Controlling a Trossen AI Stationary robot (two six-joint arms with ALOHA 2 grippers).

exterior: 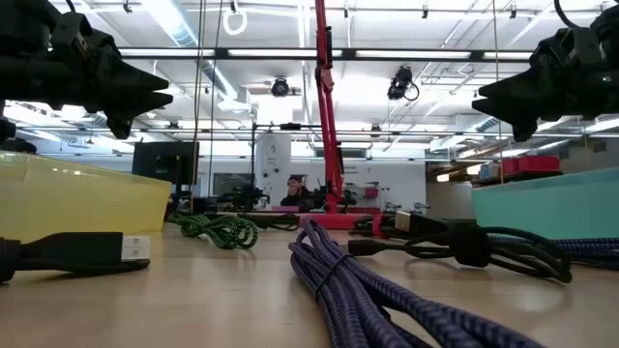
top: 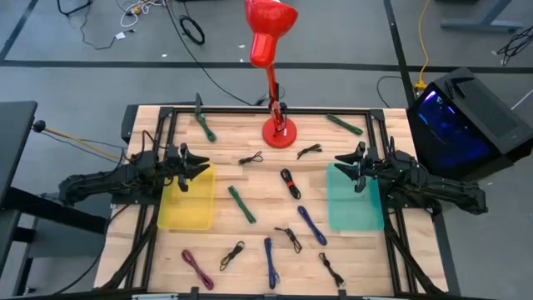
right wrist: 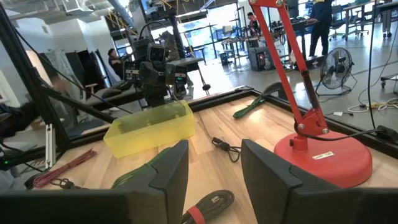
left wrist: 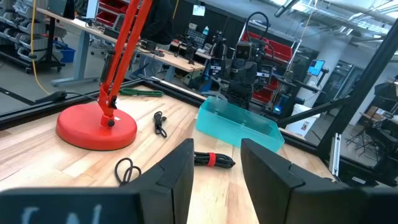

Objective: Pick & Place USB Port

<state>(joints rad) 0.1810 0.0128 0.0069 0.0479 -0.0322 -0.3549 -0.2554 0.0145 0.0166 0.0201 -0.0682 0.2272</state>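
Observation:
Several bundled USB cables lie flat on the wooden table between the two bins. Among them are a black one with a red band [top: 290,182] [left wrist: 211,160] [right wrist: 208,206], a green one [top: 241,204], a blue one [top: 312,225] and a maroon one [top: 197,268]. My left gripper [top: 198,165] [left wrist: 217,155] hovers open above the far edge of the yellow bin [top: 187,200]. My right gripper [top: 343,162] [right wrist: 214,155] hovers open above the far edge of the teal bin [top: 354,200]. Both are raised off the table and hold nothing.
A red desk lamp stands on its round base [top: 279,133] at the table's far middle, its arm rising over the table. Green cables [top: 344,124] [top: 204,125] lie near the far corners. A black frame rail [top: 266,109] borders the table. A person sits in the room beyond [exterior: 292,188].

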